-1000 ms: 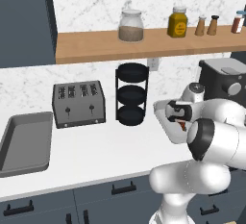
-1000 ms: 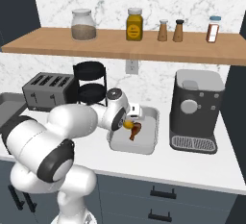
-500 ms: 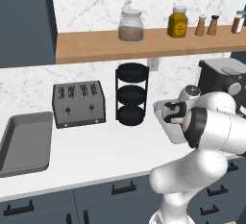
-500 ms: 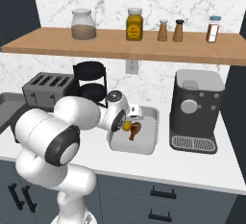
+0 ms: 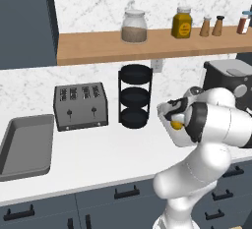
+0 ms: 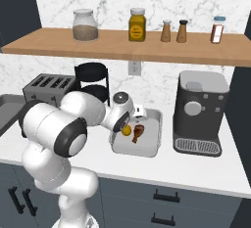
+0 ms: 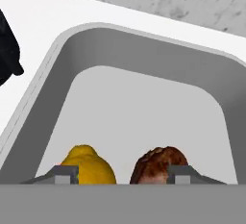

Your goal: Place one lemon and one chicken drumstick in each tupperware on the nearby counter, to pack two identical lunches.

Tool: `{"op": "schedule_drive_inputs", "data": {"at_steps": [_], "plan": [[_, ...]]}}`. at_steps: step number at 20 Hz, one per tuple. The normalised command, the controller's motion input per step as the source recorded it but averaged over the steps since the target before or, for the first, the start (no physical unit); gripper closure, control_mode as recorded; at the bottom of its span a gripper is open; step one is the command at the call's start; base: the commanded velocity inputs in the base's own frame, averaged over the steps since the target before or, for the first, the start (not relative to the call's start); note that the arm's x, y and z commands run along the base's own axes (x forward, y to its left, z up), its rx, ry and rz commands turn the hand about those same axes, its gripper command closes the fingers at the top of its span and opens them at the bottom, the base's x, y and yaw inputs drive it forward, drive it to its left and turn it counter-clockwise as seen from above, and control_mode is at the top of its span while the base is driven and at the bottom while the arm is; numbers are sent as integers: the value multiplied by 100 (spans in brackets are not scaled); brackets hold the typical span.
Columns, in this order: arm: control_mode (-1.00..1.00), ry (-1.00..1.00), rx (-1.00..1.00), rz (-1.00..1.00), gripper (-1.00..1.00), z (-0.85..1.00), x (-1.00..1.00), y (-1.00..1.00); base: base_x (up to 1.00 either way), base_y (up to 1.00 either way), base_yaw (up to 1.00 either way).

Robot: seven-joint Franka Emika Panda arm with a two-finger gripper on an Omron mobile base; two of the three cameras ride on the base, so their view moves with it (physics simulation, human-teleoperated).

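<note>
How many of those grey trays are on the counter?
2. One tupperware sits at the counter's far left beside the toaster; the other lies next to the coffee machine, holding a lemon and a chicken drumstick.

No text, label, brand or number can be read on anything here.

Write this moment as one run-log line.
gripper: open, over tupperware | lemon and chicken drumstick: inside | other tupperware: unfilled

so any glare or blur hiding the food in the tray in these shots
No glare or blur: hand view shows the lemon and chicken drumstick sharp but cropped at the bottom; right base view shows both clearly in the tupperware; left base view shows the lemon and part of the tray, the rest hidden behind the arm.
</note>
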Motion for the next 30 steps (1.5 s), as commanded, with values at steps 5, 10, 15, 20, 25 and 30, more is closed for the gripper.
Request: {"op": "schedule_drive_inputs", "data": {"at_steps": [5, 10, 15, 20, 25, 30], "plan": [[-100, -7, 0, 0, -100, 51, -85, 0, 0, 0, 0], [-100, -5, 0, -1, -100, 93, -75, 0, 0, 0, 0], [-100, 0, 7, -24, -100, 98, -42, 0, 0, 0, 0], [-100, 10, 27, -43, -100, 66, -50, 15, 0, 0, 0], [-100, 13, 28, -31, -100, 15, -34, 58, 0, 0, 0], [-100, 31, 14, -4, -100, -6, -65, 49, 0, 0, 0]]}}
